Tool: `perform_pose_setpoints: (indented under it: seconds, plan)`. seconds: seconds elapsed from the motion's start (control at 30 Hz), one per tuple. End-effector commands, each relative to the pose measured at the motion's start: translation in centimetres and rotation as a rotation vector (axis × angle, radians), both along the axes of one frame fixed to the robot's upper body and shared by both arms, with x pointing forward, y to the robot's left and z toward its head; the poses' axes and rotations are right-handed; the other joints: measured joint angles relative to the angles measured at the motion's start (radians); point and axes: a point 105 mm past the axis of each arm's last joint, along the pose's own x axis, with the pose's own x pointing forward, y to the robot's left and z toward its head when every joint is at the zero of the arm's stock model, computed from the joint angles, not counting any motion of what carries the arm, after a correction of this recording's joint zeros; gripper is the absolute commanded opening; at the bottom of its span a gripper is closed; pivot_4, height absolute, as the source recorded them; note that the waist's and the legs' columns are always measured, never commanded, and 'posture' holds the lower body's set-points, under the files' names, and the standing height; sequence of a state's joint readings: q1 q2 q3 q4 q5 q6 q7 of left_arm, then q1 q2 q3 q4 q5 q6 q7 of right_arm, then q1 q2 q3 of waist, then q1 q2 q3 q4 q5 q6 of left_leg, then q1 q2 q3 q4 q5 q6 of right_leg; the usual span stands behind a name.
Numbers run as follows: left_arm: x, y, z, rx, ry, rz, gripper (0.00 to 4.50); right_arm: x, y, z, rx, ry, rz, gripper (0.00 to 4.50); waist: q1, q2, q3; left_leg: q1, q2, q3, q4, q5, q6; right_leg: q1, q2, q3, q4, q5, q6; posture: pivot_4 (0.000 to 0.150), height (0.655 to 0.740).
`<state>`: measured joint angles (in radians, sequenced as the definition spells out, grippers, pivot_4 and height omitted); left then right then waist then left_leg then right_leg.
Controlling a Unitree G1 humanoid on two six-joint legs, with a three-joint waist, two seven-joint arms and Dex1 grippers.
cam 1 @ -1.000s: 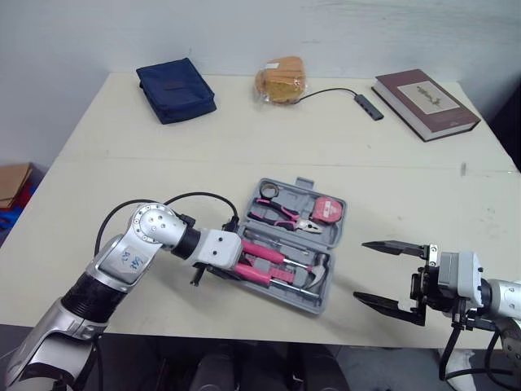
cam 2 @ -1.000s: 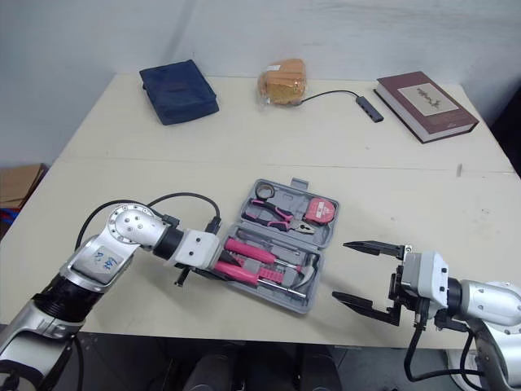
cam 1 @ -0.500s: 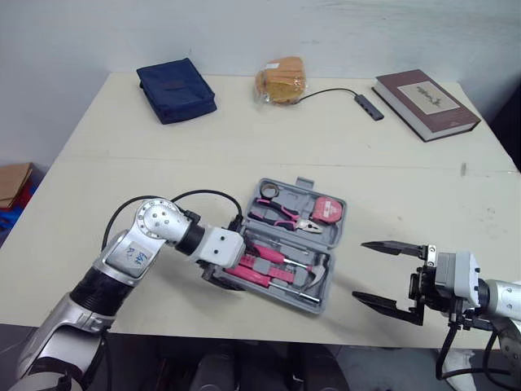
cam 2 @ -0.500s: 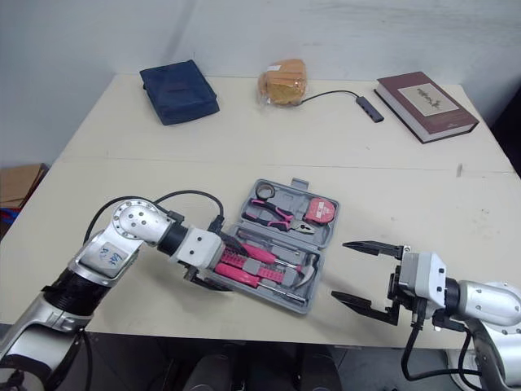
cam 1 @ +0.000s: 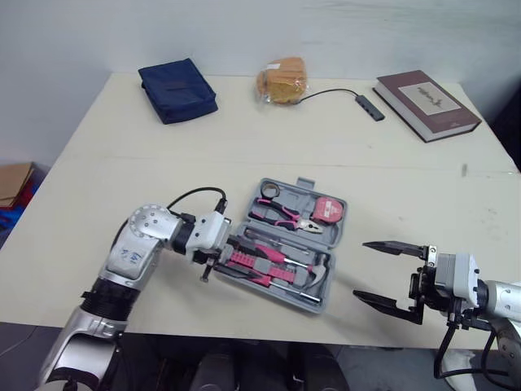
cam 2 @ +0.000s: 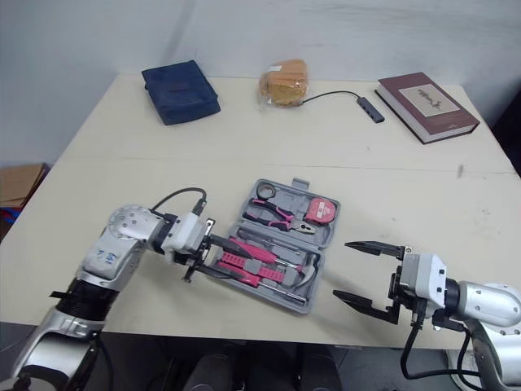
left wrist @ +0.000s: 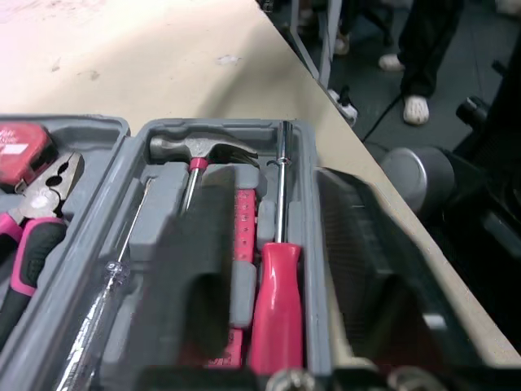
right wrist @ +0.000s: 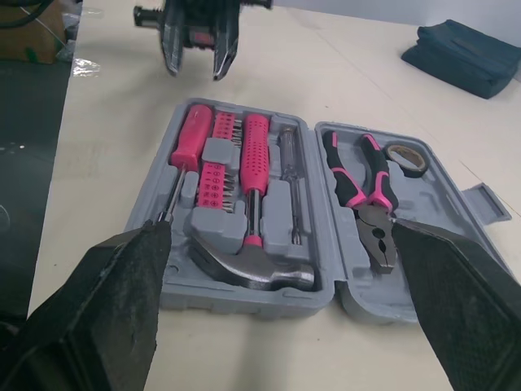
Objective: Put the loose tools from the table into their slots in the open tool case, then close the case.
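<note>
My left gripper [right wrist: 195, 67] hovers at the left end of the open tool case [cam 1: 339, 235], fingers apart, empty. My right gripper [cam 1: 362, 270] gapes wide over bare table [cam 1: 326, 138] right of it, near the front edge.

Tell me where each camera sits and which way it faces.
Head eyes: on the head, looking down at the table and open tool case; left end effector and right end effector show.
Left wrist: on the left arm, looking along its own fingers across the case.
Right wrist: on the right arm, looking between its fingers at the case.
Shared: both wrist views show the hammer.
</note>
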<state>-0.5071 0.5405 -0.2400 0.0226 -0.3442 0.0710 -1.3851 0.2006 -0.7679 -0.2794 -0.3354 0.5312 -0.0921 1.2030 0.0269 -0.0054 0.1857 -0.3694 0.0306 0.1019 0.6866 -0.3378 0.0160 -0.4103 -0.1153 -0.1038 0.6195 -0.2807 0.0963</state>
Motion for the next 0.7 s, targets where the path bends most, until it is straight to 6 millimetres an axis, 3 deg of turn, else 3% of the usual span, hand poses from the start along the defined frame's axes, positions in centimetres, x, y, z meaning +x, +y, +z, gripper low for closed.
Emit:
perform_pose_setpoints:
  seconds: [0.03,0.2,0.6,0.7]
  plan:
    - [0.3,-0.2,-0.7,0.027,-0.024,0.01,0.03,0.0,-0.1,0.3,0.003,-0.031,0.001,4.5,-0.001,0.0,0.0,0.0,0.0,0.0,0.0,0.0,0.0,0.0,0.0,0.0,0.0,0.0,0.0,0.15,0.74]
    - [0.5,-0.1,-2.8,0.117,-0.033,-0.004,0.03,-0.2,-0.5,-0.3,0.001,-0.028,-0.013,4.5,-0.004,0.0,0.0,0.001,0.0,0.001,0.0,0.0,0.0,0.0,0.0,0.0,0.0,0.0,0.0,0.15,0.74]
    - [0.5,-0.4,-4.4,0.192,0.002,0.025,0.03,-0.1,-0.8,-0.7,-0.002,-0.022,-0.027,4.5,-0.003,0.0,0.0,0.001,0.0,0.001,0.0,0.0,0.0,0.0,0.0,0.0,0.0,0.0,0.0,0.15,0.74]
    - [0.2,0.4,-6.4,0.299,0.038,0.053,0.03,-0.1,-1.1,-0.8,-0.008,-0.018,-0.033,4.5,-0.003,0.0,-0.001,0.002,0.0,0.001,0.0,0.0,0.0,0.0,0.0,0.0,0.0,0.0,0.0,0.15,0.74]
